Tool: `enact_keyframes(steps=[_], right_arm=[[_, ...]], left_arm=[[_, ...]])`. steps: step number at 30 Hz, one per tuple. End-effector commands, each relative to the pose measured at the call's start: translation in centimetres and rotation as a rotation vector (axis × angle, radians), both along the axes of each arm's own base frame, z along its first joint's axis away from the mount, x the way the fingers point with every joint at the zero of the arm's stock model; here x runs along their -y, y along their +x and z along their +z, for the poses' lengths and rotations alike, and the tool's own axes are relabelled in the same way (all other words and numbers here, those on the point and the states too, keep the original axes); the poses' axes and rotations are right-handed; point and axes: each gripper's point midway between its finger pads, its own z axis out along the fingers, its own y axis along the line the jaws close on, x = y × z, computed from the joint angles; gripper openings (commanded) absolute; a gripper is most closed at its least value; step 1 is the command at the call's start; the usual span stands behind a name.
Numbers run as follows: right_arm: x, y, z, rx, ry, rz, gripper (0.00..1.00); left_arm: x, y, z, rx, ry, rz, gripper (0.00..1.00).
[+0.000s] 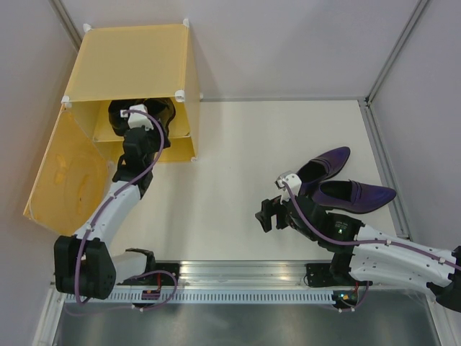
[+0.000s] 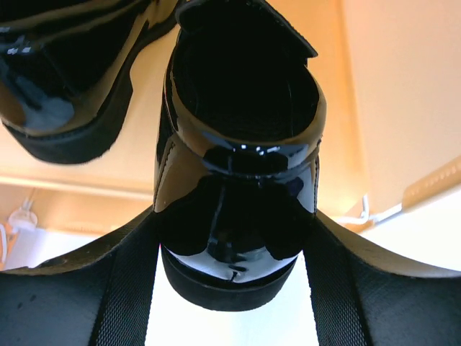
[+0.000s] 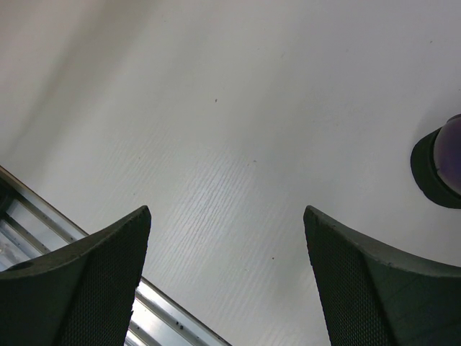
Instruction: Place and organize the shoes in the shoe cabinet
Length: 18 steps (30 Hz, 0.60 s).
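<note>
The left gripper (image 2: 234,238), clamped on the heel of the black shoe (image 2: 238,162) inside the cabinet (image 1: 137,65), should set it flat beside its mate (image 2: 65,86) before releasing, while the right gripper (image 3: 225,213) hangs open.

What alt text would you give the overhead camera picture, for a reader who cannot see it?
A robot arm's left gripper reaches into an open yellow-orange shoe cabinet at upper left, at glossy black shoes inside. Two purple shoes lie on the white table at right, near the open, empty right gripper.

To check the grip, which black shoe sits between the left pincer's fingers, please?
The centre black shoe, heel toward the camera; the other shoe lies upper left.
</note>
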Motion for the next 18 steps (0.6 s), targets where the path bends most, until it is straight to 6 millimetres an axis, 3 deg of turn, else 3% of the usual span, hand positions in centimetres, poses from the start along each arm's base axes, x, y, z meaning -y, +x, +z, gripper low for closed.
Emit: enact_keyframes(steps=[1, 18], right_arm=[[-0.3, 0.5, 1.5, 0.033, 0.019, -0.006, 0.90], [-0.8, 0.7, -0.5, 0.023, -0.040, 0.012, 0.90]], left_arm=[[0.4, 2.1, 6.9, 0.205, 0.027, -0.019, 0.07], [-2.4, 5.8, 4.2, 0.256, 0.041, 0.120, 0.11]])
